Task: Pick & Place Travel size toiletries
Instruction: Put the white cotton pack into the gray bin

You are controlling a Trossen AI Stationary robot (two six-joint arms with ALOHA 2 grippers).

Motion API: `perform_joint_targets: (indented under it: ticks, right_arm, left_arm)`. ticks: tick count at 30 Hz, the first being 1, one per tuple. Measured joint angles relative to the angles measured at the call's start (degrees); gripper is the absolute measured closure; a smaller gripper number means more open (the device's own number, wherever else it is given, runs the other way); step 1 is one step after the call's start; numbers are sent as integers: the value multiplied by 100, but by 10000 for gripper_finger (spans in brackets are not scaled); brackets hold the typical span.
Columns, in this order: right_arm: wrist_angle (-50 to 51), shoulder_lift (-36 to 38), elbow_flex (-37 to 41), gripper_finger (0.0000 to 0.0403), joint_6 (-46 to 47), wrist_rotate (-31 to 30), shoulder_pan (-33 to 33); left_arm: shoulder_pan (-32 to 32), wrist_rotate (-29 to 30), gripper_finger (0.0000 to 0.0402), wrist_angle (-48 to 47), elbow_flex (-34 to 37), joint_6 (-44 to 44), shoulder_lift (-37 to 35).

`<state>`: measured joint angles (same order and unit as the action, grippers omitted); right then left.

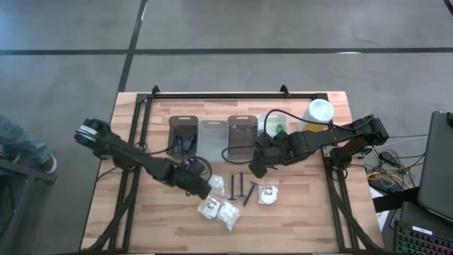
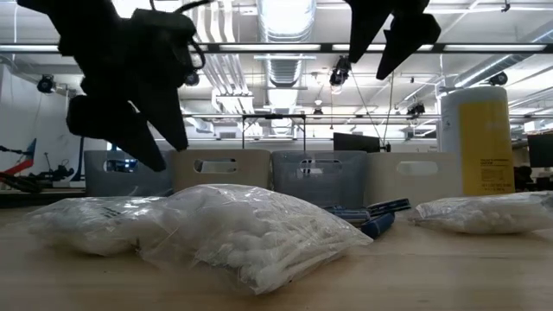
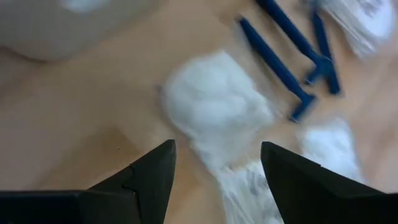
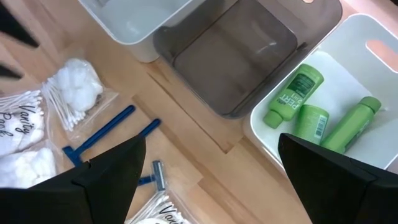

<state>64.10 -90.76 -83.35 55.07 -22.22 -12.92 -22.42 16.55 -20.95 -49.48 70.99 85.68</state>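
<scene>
Looking down: a wooden table (image 1: pixel 141 227) fills the frame's centre, with four bins in a row along its upper middle.
Left gripper (image 1: pixel 205 187): centre of the frame, hanging over a white packet (image 1: pixel 216 185), jaws spread and holding nothing.
Right gripper (image 1: pixel 257 168): just right of centre, below the grey bin (image 1: pixel 241 136), jaws spread wide and empty.
Packets: three more white plastic-wrapped packets sit at lower centre, two (image 1: pixel 209 207) (image 1: pixel 229 214) close together and one (image 1: pixel 268 194) farther right.
Razors (image 1: pixel 238 188): three thin blue sticks lying between the packets, at centre.
Green bottles (image 4: pixel 295 95): three lying in the white bin (image 1: pixel 273 122), the rightmost, at upper right.
Yellow canister (image 1: pixel 316 115): standing just right of the white bin.
</scene>
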Motion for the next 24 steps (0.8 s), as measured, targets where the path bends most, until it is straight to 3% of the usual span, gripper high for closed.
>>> perform_joint_targets:
  ticks: [4,10,24]
  right_arm:
    - [-4,0,0,39,0,0,-21]
    - [-13,0,0,39,0,-1,-21]
    - [-11,0,0,39,-2,-24,-19]
  left_arm:
    - [354,93,161,-170,3,-49,-27]
    - [832,-746,161,44,5,-792,74]
    - [1074,-1409,161,539,7,-1717,440]
